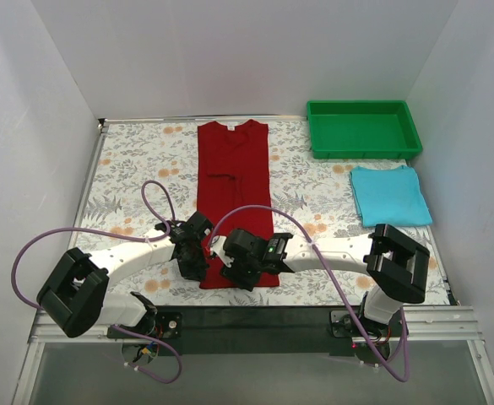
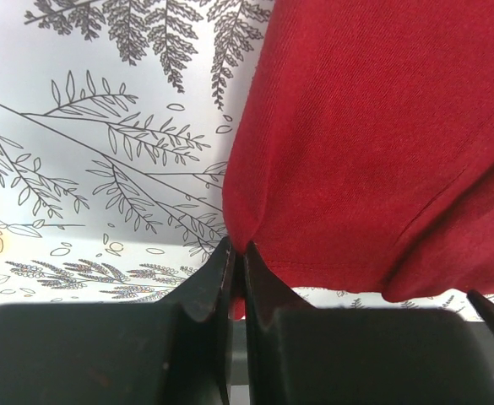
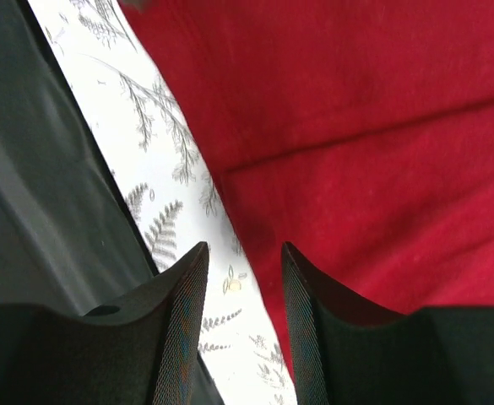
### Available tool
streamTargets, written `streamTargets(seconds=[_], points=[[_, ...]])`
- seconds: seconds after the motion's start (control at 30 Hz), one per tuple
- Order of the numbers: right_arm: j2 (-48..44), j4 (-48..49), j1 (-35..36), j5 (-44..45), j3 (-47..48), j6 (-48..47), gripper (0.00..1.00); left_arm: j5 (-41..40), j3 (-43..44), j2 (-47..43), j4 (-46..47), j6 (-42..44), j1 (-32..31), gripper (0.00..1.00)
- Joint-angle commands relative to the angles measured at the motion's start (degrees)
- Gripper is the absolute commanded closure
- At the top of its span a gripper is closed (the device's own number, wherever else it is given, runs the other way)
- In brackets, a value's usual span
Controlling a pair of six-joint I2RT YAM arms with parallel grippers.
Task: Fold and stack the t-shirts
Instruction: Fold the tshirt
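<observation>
Lab test cell: white partition walls (image 1: 230, 51), metal-framed table (image 1: 128, 177).

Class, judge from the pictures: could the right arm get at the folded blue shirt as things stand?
Probably yes. The right gripper is open and empty, and the blue shirt lies uncovered on that arm's side, clear of the green tray.

Lighting is bright and diffuse. Soft shadow lies on the dark red shirt (image 3: 382, 126) just ahead of the right gripper (image 3: 243, 251). Its fingers (image 3: 183, 333) appear sharp.
</observation>
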Motion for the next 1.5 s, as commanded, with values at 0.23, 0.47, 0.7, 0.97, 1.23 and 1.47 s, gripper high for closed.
streamTargets(seconds=[0.23, 0.47, 0.7, 0.97, 1.23, 1.47], points=[[2.04, 6.63, 1.05, 4.99, -3.48, -3.67, 0.65, 0.32, -1.24, -1.37, -2.8, 0.0, -0.22, 0.94], [0.64, 6.37, 1.57, -0.27, -5.94, -3.93, 0.92, 0.32, -1.16, -1.28, -3.15, -0.35, -0.13, 0.94], [-3.14, 4.43, 2.54, -5.91, -7.09, -4.46, 0.98, 2.78, -1.86, -2.51, -3.33, -0.79, -0.13, 0.94], [-10.51, -2.14, -0.17, -2.33, -6.12, 3.7, 0.57, 3.65, -1.86, -3.3, -4.2, -0.87, -0.13, 0.94], [-14.82, -16.39, -6.77, 5.42, -8.75, 24.6, 0.52, 5.33, -2.3, -4.8, -4.65, -1.05, -0.13, 0.94], [-12.02, -16.31, -7.04, -0.2, -9.81, 30.08, 0.53, 6.73, -2.56, -4.45, -4.12, -0.26, -0.13, 0.94]])
